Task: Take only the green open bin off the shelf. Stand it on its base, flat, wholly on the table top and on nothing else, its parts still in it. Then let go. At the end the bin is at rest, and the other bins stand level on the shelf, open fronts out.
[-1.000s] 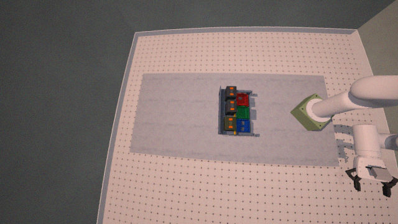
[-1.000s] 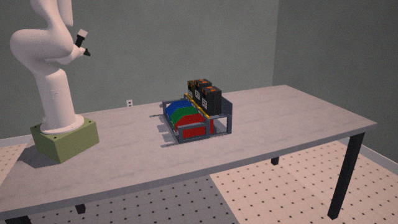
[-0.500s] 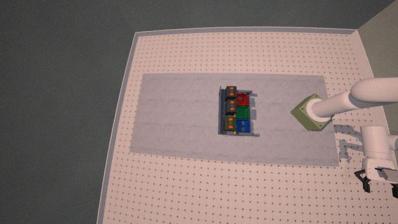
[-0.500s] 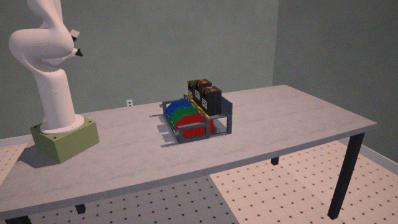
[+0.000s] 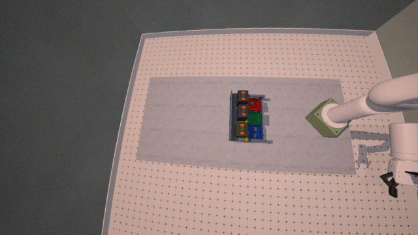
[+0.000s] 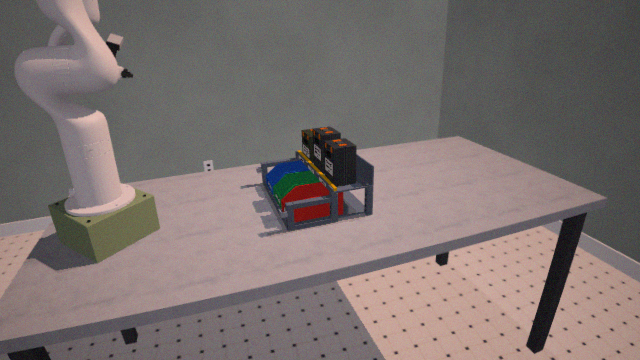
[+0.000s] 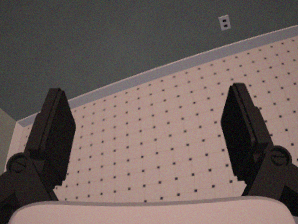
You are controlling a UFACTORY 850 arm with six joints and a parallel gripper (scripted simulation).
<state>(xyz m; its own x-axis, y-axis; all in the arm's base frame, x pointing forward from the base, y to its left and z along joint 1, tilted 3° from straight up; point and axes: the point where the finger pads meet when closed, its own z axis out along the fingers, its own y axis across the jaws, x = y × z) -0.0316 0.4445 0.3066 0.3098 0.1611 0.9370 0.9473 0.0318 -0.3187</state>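
Green bin, on shelf, btwn red & blue bins.
Jaws: open wide, nothing held, off to side of worktop, well apart from shelf.

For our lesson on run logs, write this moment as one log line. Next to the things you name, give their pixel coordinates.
gripper (image 5: pixel 405 192) (image 6: pixel 120 60) (image 7: pixel 147 104): open, off the table's edge | green bin (image 5: pixel 255 118) (image 6: pixel 298 183): on shelf (image 6: pixel 369 200), between red bin (image 5: pixel 255 104) (image 6: pixel 311 212) and blue bin (image 5: pixel 255 132) (image 6: pixel 285 171) | placing: not done

the open jaws frame dotted floor, dark wall and outlet.
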